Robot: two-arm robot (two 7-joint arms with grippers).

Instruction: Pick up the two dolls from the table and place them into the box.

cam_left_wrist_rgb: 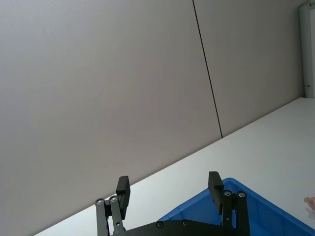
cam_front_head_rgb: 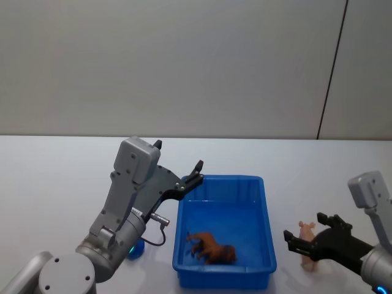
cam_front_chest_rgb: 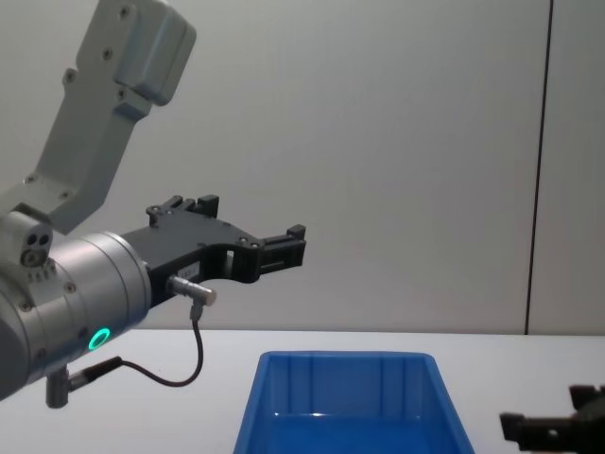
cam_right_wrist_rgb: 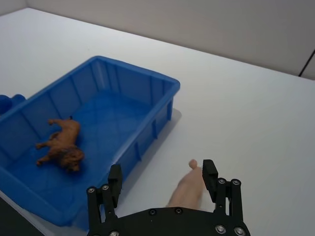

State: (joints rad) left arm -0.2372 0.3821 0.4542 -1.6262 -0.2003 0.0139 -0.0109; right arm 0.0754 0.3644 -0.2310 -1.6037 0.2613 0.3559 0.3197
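The pale pink pig doll (cam_front_head_rgb: 309,262) stands on the white table (cam_front_head_rgb: 61,184) to the right of the blue box (cam_front_head_rgb: 267,228). My right gripper (cam_front_head_rgb: 303,228) is open and low over the pig, and in the right wrist view the pig (cam_right_wrist_rgb: 186,189) lies between the fingers (cam_right_wrist_rgb: 209,173), close to one of them. The deep blue doll (cam_front_head_rgb: 136,248) rests on the table just left of the box, partly hidden under my left arm. My left gripper (cam_front_head_rgb: 193,174) is open and empty, raised above the box's far left corner (cam_left_wrist_rgb: 246,196).
A brown lion-like figure (cam_front_head_rgb: 211,248) lies inside the box near its front wall. A plain grey wall stands behind the table. Bare tabletop stretches to the far left and behind the box.
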